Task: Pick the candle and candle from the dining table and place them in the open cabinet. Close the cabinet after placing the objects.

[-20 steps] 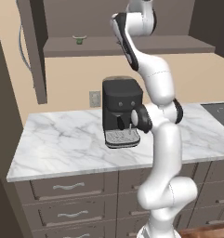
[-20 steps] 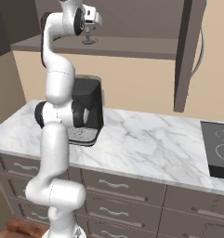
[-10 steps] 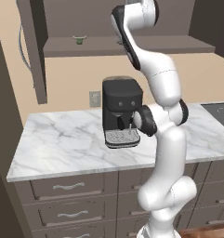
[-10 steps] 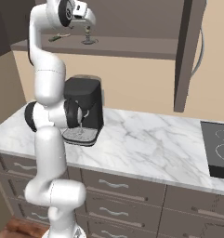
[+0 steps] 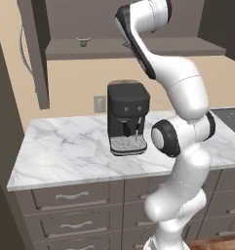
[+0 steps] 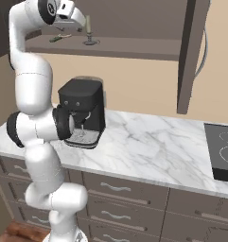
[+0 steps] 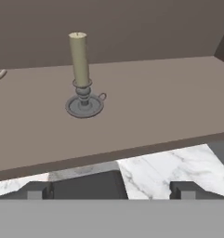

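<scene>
An olive-beige candle [image 7: 79, 58] stands upright on its round dark grey dish base [image 7: 84, 106] on the shelf [image 7: 169, 97] of the open cabinet. It stands alone, touched by nothing. My gripper [image 7: 111, 190] hangs in front of the shelf edge, back from the candle, open with nothing between its fingertips [image 7: 36, 190]. In the right base view the same candle [image 6: 89, 28] rises just right of my hand [image 6: 72, 13] at shelf height [image 6: 134, 47]. The other candle and the dining table are out of view.
A small green object lies on the shelf left of the arm. The cabinet door [image 6: 193, 56] hangs open on the right, another door [image 5: 36, 53] on the left. Below, a black coffee machine [image 5: 127, 117] stands on the marble counter [image 5: 65, 151], with a cooktop [image 6: 222, 156] at far right.
My hand has drawn back and up from the candle, which stays standing on the shelf. The arm's upper links have swung outward. The jaws have stayed open.
</scene>
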Motion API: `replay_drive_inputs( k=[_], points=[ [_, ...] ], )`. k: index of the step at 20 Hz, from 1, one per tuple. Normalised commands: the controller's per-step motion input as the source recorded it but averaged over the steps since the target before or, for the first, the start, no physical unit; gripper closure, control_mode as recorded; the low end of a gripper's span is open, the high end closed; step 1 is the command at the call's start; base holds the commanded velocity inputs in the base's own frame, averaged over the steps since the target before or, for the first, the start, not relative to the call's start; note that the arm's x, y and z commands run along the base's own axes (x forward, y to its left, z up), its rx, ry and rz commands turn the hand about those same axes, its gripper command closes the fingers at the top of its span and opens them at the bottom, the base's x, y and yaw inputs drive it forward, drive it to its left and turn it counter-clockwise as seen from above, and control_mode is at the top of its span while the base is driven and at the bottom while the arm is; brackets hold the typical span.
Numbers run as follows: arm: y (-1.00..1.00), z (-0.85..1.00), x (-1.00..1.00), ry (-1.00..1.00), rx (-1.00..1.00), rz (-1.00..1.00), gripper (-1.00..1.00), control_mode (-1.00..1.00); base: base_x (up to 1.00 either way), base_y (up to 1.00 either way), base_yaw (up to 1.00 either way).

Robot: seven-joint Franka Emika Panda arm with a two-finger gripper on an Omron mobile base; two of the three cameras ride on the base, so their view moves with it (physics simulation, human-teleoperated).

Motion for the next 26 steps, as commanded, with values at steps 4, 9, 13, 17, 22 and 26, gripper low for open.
replay_drive_inputs(
  k=[4, 9, 13, 17, 22, 26],
  points=[
    [0.0, -0.58, -0.71, -0.16, 0.01, -0.03, -1.0, -1.0, 0.0, 0.0, 0.0],
    [0.0, -0.48, -0.65, -0.06, 0.06, -0.03, -1.0, -1.0, 0.0, 0.0, 0.0],
    [0.0, -0.35, -0.61, 0.0, 0.1, -0.05, -1.0, -1.0, 0.0, 0.0, 0.0],
    [-0.01, -0.32, -0.62, -0.01, 0.1, -0.04, -1.0, -1.0, 0.0, 0.0, 0.0],
    [-0.01, -0.13, -0.53, 0.0, 0.07, -0.07, -1.0, -1.0, 0.0, 0.0, 0.0],
    [0.0, -0.14, -0.48, 0.0, 0.01, -0.06, -1.0, -1.0, 0.0, 0.0, 0.0]
  ],
)
